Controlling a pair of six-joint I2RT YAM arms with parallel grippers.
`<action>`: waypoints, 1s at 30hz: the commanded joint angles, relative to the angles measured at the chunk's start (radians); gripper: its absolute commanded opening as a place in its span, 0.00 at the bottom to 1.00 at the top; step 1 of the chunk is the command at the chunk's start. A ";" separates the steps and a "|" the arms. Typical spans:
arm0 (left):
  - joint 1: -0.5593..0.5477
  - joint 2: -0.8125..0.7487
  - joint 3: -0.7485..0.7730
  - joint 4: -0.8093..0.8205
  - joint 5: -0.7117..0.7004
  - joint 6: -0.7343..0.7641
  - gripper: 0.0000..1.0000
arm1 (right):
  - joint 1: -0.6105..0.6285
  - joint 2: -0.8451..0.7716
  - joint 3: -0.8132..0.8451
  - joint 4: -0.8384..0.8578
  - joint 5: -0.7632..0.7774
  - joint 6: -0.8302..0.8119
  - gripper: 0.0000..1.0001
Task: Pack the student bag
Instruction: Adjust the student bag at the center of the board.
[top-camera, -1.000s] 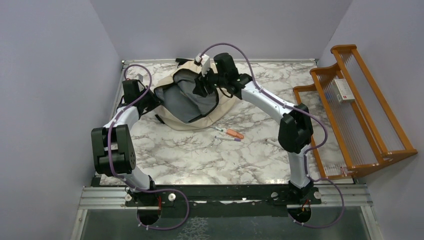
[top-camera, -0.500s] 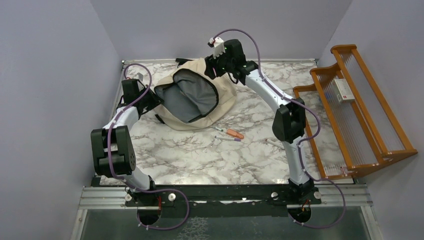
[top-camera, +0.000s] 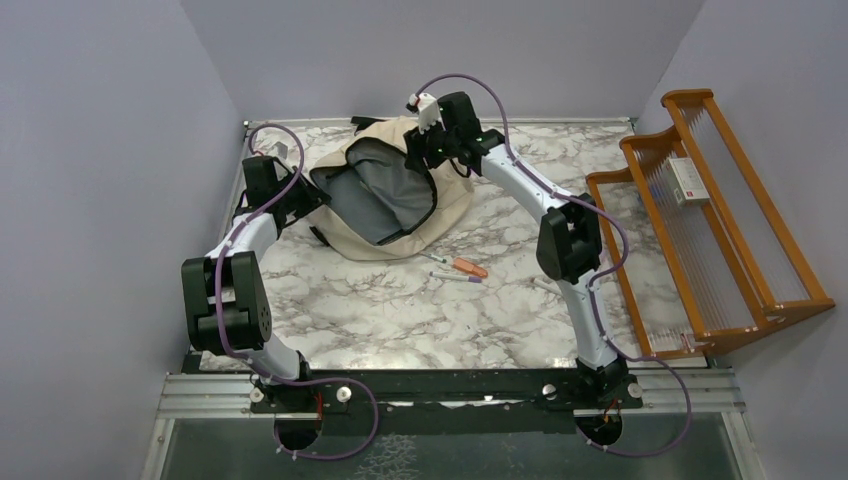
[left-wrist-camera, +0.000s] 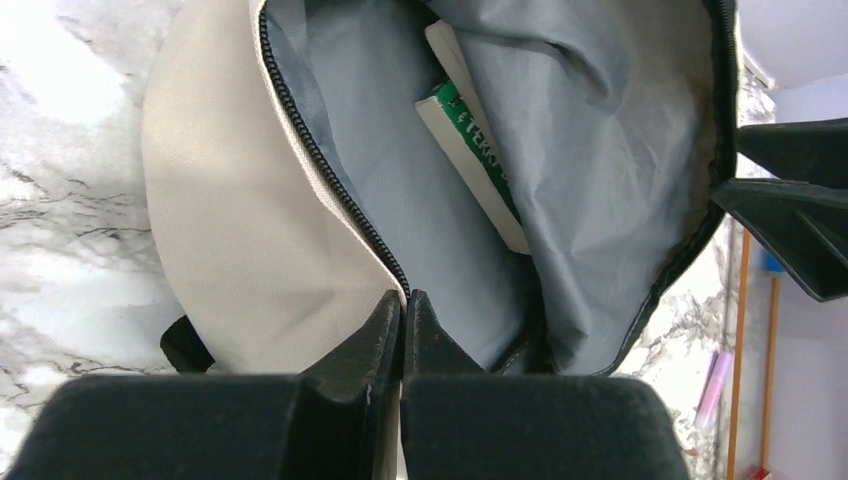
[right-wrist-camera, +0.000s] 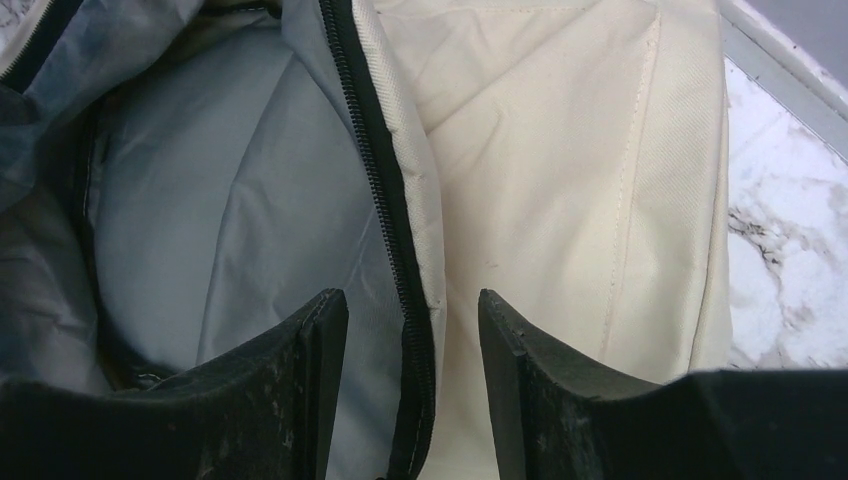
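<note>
The student bag (top-camera: 440, 215), beige with black zipper trim and grey lining, lies open at the back of the table. My left gripper (top-camera: 308, 197) is shut on its left zipper rim (left-wrist-camera: 330, 180) and holds the mouth open. A white and green book (left-wrist-camera: 470, 150) lies inside on the lining. My right gripper (top-camera: 425, 150) is open at the bag's far right rim; the zipper edge (right-wrist-camera: 385, 200) stands between its fingers (right-wrist-camera: 320, 340), untouched. The beige outside (right-wrist-camera: 560, 150) fills the right of that view.
Pens and an orange marker (top-camera: 468, 267) lie on the marble table (top-camera: 400, 320) in front of the bag. A small white item (top-camera: 545, 287) lies further right. A wooden rack (top-camera: 720, 220) stands along the right edge. Walls close in left and behind.
My right gripper has moved sideways from over the bag's mouth to the far rim and come down around the zipper edge. The left gripper and bag have held still.
</note>
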 joint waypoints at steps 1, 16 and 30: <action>0.002 -0.029 -0.004 0.076 0.076 -0.004 0.00 | 0.005 0.032 -0.004 0.012 -0.006 -0.007 0.52; -0.001 -0.042 -0.015 0.086 0.080 -0.002 0.00 | 0.005 0.047 0.009 0.009 -0.016 -0.003 0.20; -0.038 -0.129 0.055 -0.123 -0.070 0.031 0.00 | 0.060 -0.115 -0.033 0.008 -0.192 0.018 0.01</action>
